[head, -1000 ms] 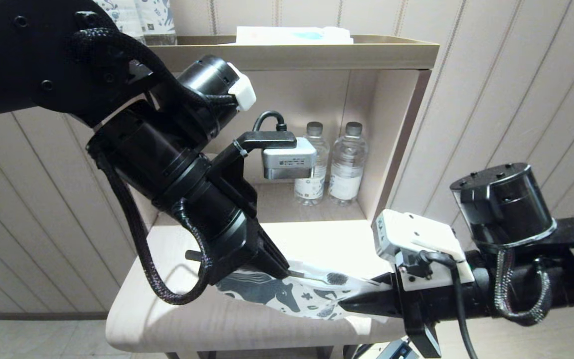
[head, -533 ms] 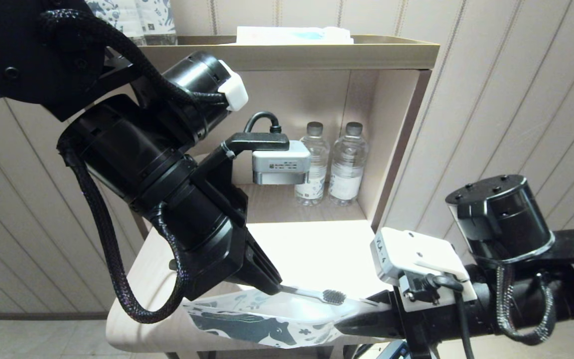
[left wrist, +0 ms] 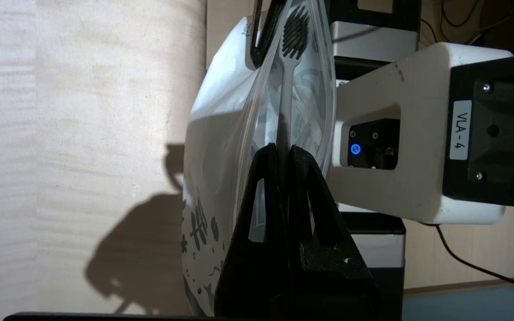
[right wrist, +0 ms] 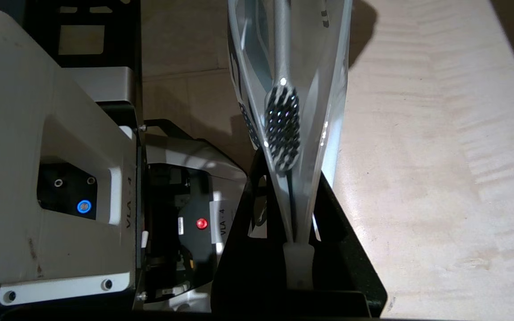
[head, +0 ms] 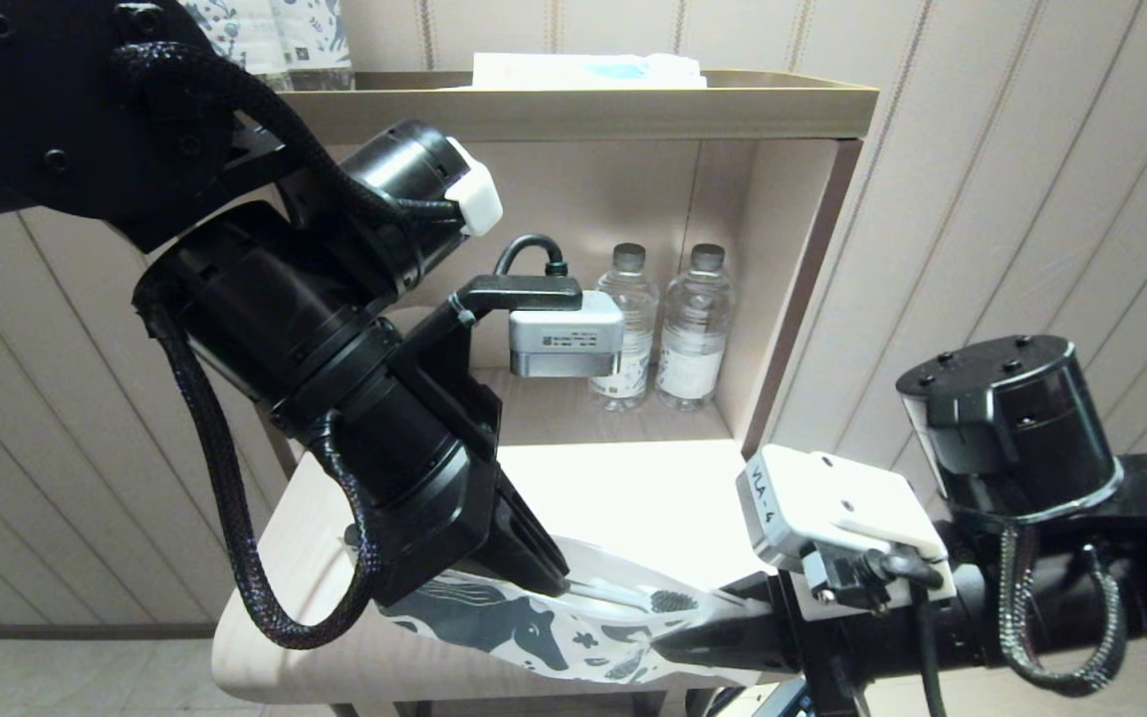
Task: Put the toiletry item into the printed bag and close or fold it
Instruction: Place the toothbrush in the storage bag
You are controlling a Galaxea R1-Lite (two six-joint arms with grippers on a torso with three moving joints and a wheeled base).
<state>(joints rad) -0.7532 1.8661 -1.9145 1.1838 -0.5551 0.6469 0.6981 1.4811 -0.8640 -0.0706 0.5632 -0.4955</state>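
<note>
Left gripper [head: 544, 578] has its fingers pinched tight on the handle of the toothbrush [head: 633, 597], so the grey stick pokes straight out past the tips with the dark bristle head at the far end. That head sits inside the open mouth of the printed bag [head: 534, 627], which you can see nicely in the left wrist view: toothbrush [left wrist: 286, 89] lying in the pouch [left wrist: 221, 133] between its two walls. Right gripper [head: 693, 642] comes in from the other side and is clamped on the edge of the bag's mouth, holding it up off the table [head: 285, 617]. In the right wrist view the bristles [right wrist: 281, 129] point almost straight at the right gripper [right wrist: 299, 249], just short of it. The left arm's bulk blocks most of the bag's far end. Behind everything, two water bottles [head: 663, 329] stand in the shelf nook [head: 783, 299], well apart from the action.
</note>
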